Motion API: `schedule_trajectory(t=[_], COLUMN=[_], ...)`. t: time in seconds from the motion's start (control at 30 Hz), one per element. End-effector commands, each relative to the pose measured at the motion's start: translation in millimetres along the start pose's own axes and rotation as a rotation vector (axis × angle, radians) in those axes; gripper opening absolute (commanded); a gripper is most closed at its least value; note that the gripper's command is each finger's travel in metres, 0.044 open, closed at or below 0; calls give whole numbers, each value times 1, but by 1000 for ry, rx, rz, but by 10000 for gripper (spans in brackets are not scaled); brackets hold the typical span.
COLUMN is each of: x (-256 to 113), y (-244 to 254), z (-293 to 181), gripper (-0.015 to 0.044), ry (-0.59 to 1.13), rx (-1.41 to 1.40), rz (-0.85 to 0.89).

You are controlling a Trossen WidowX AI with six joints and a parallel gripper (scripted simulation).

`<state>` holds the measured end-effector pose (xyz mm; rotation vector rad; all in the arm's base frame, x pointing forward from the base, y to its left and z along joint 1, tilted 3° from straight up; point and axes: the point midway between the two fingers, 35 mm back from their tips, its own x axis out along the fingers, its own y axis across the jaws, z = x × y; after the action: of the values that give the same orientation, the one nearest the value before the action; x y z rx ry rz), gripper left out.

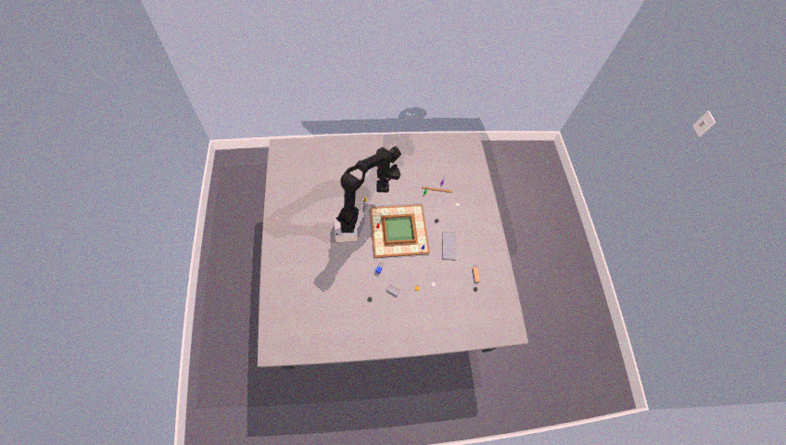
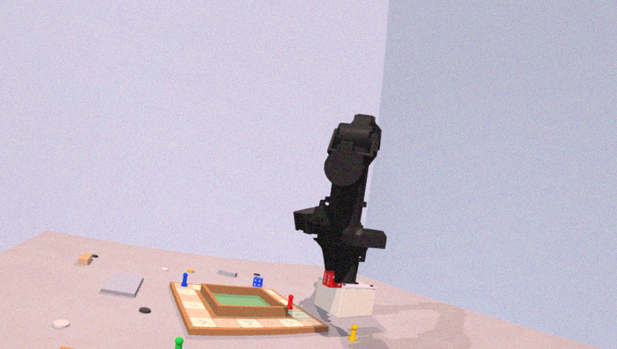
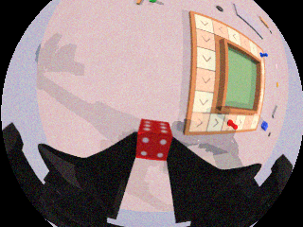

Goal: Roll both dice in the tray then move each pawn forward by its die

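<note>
My gripper (image 2: 336,280) (image 3: 152,138) is shut on the red die (image 2: 329,278) (image 3: 153,140) and holds it above the table, beyond the board's edge. The blue die (image 1: 378,269) (image 2: 257,281) (image 3: 264,126) lies on the table beside the board. The green-floored tray (image 2: 255,310) (image 3: 224,76) is at the middle of the board (image 2: 260,331) (image 3: 192,71) and is empty. The red pawn (image 1: 377,225) (image 2: 290,302) (image 3: 232,124) stands on the board's side nearest the arm base. The blue pawn (image 1: 423,247) (image 2: 185,280) (image 3: 263,55) stands near a far corner. The top view hides the fingertips.
A yellow pawn (image 1: 364,199) (image 2: 353,333) stands near the arm base. A green pawn (image 1: 424,191) (image 2: 178,342), a purple pawn (image 1: 442,182) and a wooden stick (image 1: 444,190) lie past the board. A grey plate (image 1: 449,246) (image 2: 123,285), an orange block (image 1: 476,274) (image 2: 85,259) and several discs lie around.
</note>
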<state>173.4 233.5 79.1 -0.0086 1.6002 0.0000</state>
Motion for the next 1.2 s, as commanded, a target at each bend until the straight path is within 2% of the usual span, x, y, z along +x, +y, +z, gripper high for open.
schedule_trajectory(t=[0.0,0.6,1.17], x=[0,13,28], y=[-9,-83,-162], z=[10,66,95], gripper=[0,0,0], ry=[-6,-19,-17], rx=[4,13,-50], rz=[-2,-9,-15])
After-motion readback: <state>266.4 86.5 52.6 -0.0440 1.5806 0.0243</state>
